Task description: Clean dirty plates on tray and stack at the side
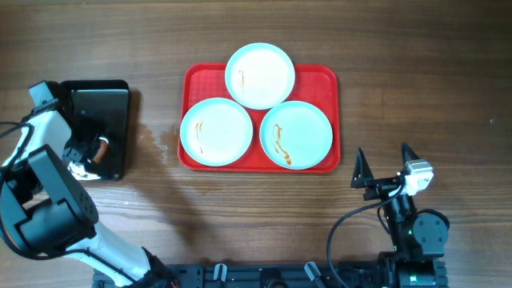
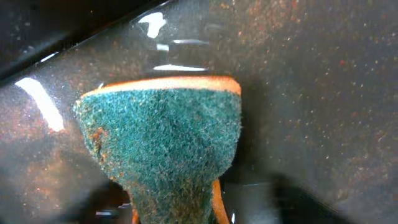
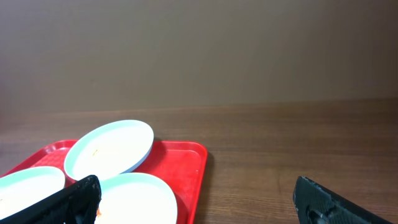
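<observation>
Green scouring sponge [image 2: 165, 143] with an orange edge fills the left wrist view, close against a glossy black tray [image 2: 311, 93]. Whether the left gripper [image 1: 94, 152] grips it cannot be told. At the overhead's lower right, the right gripper [image 1: 382, 154] gapes wide and empty. Beyond, at centre frame, three plates [image 1: 260, 76] streaked with orange sauce sit on the red tray [image 1: 320, 76].

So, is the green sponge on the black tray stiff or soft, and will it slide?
Probably soft: the sponge is narrow at its near end and flares wide beyond, so it should give easily. Its green face looks coarse, so it likely grips rather than slips. The black tray under it is glossy, so a push may slide it.
</observation>
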`<state>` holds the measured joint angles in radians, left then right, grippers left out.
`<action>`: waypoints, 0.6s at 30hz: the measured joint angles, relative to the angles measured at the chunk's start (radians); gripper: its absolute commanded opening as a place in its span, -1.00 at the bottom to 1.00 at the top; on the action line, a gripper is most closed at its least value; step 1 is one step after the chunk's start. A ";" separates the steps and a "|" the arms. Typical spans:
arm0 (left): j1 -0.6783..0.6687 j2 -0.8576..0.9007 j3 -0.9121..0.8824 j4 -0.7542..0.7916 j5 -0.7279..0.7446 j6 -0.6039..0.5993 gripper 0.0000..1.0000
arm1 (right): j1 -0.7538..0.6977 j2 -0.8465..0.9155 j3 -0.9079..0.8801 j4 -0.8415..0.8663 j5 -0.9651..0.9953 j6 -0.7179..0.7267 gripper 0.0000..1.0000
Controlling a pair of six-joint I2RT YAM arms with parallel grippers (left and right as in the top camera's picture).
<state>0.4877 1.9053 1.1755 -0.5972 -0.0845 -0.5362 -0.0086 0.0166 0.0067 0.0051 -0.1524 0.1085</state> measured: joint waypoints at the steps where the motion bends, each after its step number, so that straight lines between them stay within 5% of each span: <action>1: 0.000 0.000 0.000 0.003 -0.001 -0.001 -0.92 | 0.000 0.000 0.000 0.000 0.000 0.000 1.00; 12: -0.002 -0.008 0.001 -0.027 0.000 0.003 -0.92 | 0.000 0.000 0.000 0.000 0.000 0.000 0.99; 18: -0.004 -0.207 0.002 -0.029 0.000 0.003 -0.92 | 0.000 0.000 0.000 0.000 0.000 0.000 0.99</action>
<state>0.4839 1.6985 1.1774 -0.6266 -0.0849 -0.5331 -0.0086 0.0166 0.0067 0.0051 -0.1524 0.1085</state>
